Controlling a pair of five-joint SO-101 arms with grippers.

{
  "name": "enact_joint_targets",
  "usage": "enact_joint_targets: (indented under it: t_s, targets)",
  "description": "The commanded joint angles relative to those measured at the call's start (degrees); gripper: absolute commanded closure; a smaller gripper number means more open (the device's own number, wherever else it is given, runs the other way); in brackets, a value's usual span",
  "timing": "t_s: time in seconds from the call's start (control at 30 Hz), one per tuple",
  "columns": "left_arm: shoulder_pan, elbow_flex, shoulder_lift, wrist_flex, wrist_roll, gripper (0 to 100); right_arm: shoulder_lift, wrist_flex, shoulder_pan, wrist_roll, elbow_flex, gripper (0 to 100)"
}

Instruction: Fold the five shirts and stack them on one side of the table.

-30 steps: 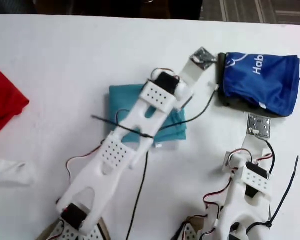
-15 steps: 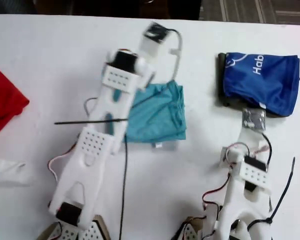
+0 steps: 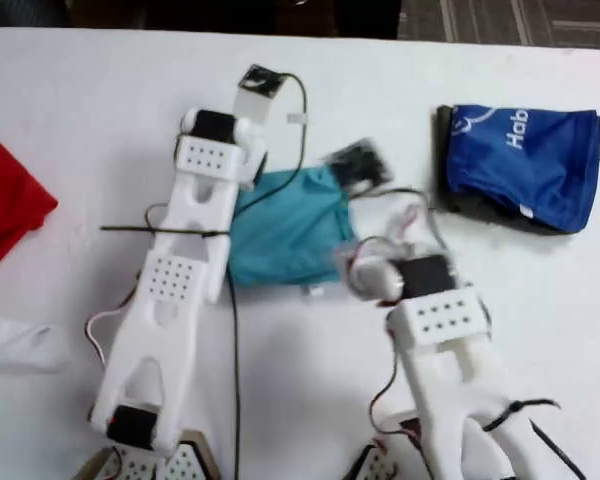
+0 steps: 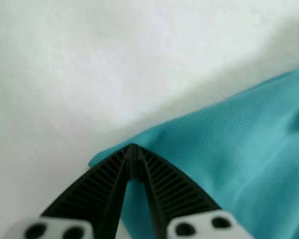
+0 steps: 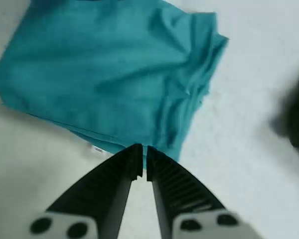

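The white table is carrying everything, and the high view is laying out the whole spread. A folded teal shirt is lying near the middle. A folded blue shirt is sitting well apart at the far right, on top of a dark garment. A red shirt is lying at the left edge, and a white shirt is bunching nearer the arms' bases. Both white, hole-dotted arms are stretching over the teal shirt — one at each side.

The left wrist view is bringing out the teal cloth's fine pinhole mesh. The left gripper is hanging at a corner with its black ribbed fingers meeting at the tips; whether cloth is caught there I cannot tell. The right wrist view is showing soft creases gathering at one end and a small white tag poking from an edge. The right gripper is hovering just over that edge — clenched to a thin slit, grasping nothing.
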Motion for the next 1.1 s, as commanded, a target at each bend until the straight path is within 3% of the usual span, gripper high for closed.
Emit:
enact_joint_targets:
  t_s: [0.0,0.33,0.53,0.7,0.77,0.9,1.07]
  targets:
    - [-0.7,-0.7,-1.0,-0.9,0.0,97,6.5,-6.4,-2.1,-0.5,2.0,97.2]
    - [-2.0,-0.5,-0.9,-1.4,0.0,97,26.1,-3.6,11.3,0.0,-0.8,97.1]
    - [-2.8,-0.7,-1.5,-1.1,0.0,97,25.8,1.6,10.9,4.1,-1.5,97.4]
    - [-2.5,-2.2,-2.8,1.7,0.0,97,16.9,7.9,13.4,3.7,-8.1,97.4]
    - [-2.5,-2.9,-2.8,1.3,0.0,97,12.7,9.0,14.1,0.4,-12.0,97.3]
    - [-2.5,-2.6,-2.7,0.4,-0.1,97,10.4,8.8,9.8,-3.9,-17.2,97.1]
    - [-2.7,-2.6,-2.7,-1.1,0.1,97,18.4,4.2,1.5,-5.4,-17.7,97.4]
